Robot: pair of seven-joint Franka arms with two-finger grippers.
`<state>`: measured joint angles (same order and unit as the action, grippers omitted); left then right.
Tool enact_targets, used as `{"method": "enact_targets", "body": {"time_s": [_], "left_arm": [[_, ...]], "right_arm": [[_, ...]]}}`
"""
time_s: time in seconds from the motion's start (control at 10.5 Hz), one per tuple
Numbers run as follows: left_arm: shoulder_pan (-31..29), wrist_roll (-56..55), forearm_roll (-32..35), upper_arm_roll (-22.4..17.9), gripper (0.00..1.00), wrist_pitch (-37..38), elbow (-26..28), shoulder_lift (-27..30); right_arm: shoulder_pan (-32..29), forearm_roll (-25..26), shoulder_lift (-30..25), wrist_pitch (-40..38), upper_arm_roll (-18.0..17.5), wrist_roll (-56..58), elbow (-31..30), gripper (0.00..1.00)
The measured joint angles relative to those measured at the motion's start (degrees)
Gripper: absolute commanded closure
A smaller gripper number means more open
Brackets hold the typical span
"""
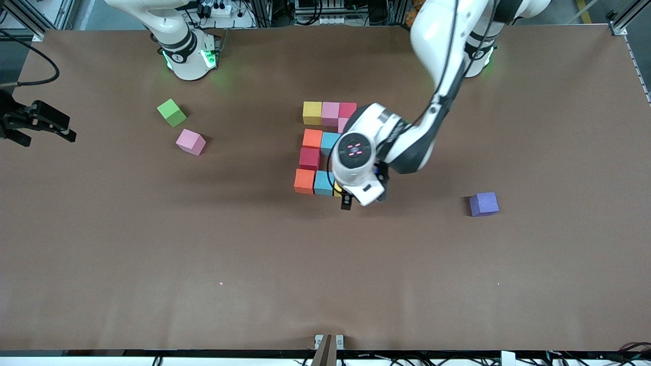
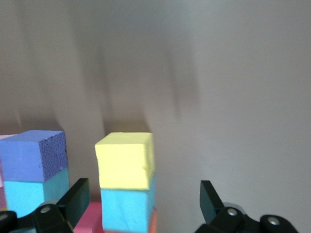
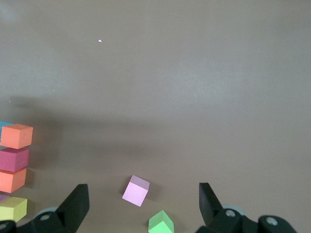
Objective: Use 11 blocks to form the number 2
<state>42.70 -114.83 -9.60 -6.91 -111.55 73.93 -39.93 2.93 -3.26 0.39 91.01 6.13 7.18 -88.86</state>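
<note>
Hovering over the number 2 (image 1: 325, 150), left claw (image 2: 141, 204) gapes wide above matte yellow cube (image 2: 125, 160); right claw (image 3: 143, 206) waits, fingers wide.

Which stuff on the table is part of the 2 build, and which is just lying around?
Job: finished 2 of cubes; its yellow cube under the open left pincer.
Lying about: green cube; loose pink cube; loose purple cube.
The right pincer waits open at the right arm's end of the table.

I saw the left gripper (image 1: 346, 199) crowding the number 2 (image 1: 325, 147). Bare table (image 1: 325, 264) lay open nearer the front camera, with the loose pink cube (image 1: 190, 142) and purple cube (image 1: 483, 204) well apart.
</note>
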Motion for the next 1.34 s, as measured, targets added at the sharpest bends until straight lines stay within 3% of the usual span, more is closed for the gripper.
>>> {"method": "enact_targets", "body": {"time_s": [0.19,0.57,0.86,1.05,1.34], "left_arm": [[-0.1,6.1,-0.2,-3.5,0.0,1.2,-0.1,5.6],[-0.6,33.2,0.5,-10.6,0.0,7.3,0.1,14.6],[-3.5,49.3,3.4,-12.5,0.0,14.4,0.1,21.5],[-9.5,56.8,3.9,-10.2,0.0,18.3,0.3,26.2],[-28.3,64.5,4.3,4.6,0.0,21.1,0.7,30.9]], "right_arm": [[0.0,0.3,0.3,0.2,0.0,0.0,0.0,0.0],[0.0,0.9,0.3,-0.3,0.0,0.0,0.0,0.0],[-0.1,1.9,0.3,-1.8,0.0,0.0,-0.1,0.0],[-0.1,2.4,0.3,-1.9,0.1,0.0,-0.1,0.0],[-0.1,2.5,0.3,-1.9,0.1,0.0,-0.1,0.0]]}}
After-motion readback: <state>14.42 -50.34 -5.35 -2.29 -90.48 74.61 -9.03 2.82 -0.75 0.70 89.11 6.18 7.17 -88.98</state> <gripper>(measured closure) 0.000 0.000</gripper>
